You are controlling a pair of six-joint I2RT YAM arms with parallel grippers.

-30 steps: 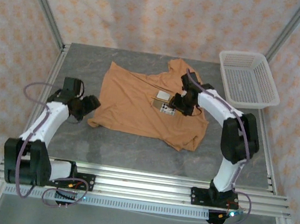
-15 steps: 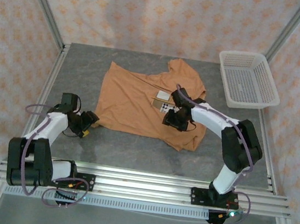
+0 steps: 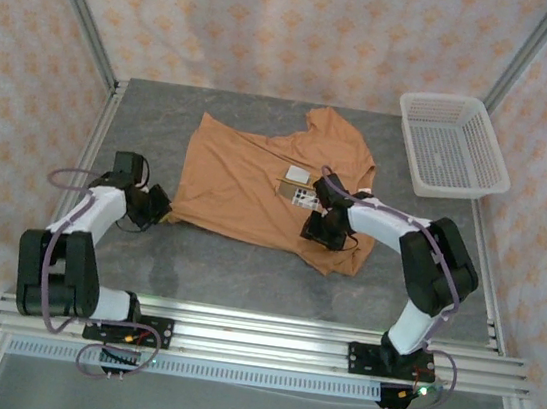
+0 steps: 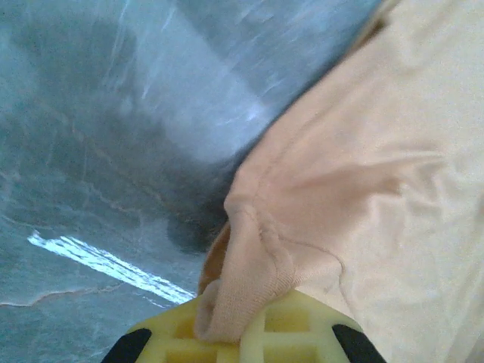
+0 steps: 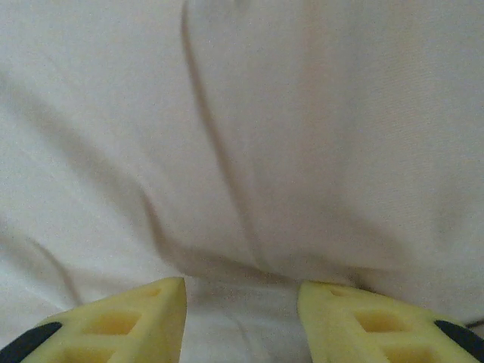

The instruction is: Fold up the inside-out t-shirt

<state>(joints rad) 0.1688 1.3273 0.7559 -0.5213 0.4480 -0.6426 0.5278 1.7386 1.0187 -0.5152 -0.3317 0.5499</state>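
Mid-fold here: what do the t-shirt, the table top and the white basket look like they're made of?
T-shirt: soft matte knit, probably cotton jersey; it wrinkles and bunches limply. Table top: grey, stone-patterned, semi-gloss sheet, possibly laminate; it throws back light glare. Basket: white moulded plastic, judging by its perforated mesh walls.

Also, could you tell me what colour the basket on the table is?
The basket is white; the top external view shows it best.

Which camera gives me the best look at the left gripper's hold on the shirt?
Left wrist: the t-shirt hem bunches into the shut left gripper. Top external shows that gripper small at the t-shirt's near-left corner. Right wrist sees plain fabric by the right gripper.
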